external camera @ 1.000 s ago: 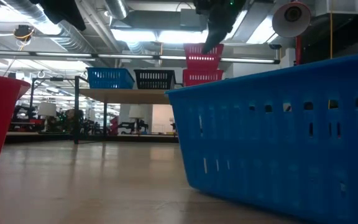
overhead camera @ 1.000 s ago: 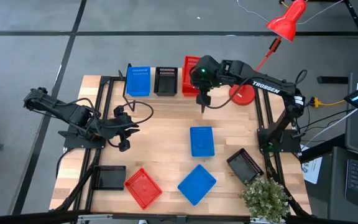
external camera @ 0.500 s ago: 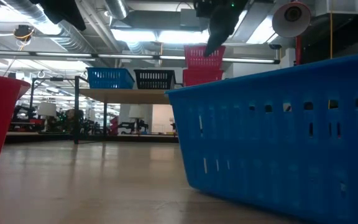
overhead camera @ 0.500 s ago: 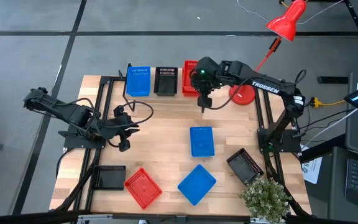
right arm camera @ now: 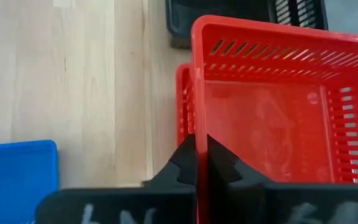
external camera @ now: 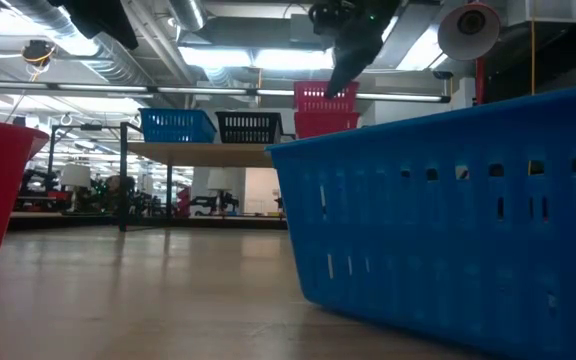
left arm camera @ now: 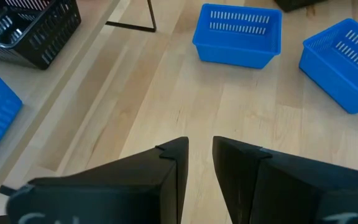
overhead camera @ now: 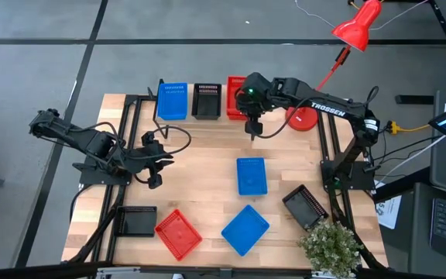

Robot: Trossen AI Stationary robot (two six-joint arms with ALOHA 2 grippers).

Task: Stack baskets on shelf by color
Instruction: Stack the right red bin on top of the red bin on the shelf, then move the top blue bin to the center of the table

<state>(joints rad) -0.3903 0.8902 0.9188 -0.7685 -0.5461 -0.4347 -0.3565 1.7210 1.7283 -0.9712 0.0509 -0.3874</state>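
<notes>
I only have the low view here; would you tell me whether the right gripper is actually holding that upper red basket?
Observer: Yes, the right gripper is shut on the side wall of the upper red basket, above the lower red basket.
Operator: Thank you. And the left gripper?
Observer: The left gripper hangs open and empty over the table.
Operator: Is any black basket unstacked?
Observer: Yes, a black basket lies on the table on the left arm's side.

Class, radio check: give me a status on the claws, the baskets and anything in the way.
Right claw shut on red basket, over the second red basket on shelf. Left claw waits, empty, at table's left. Nothing blocking.
</notes>
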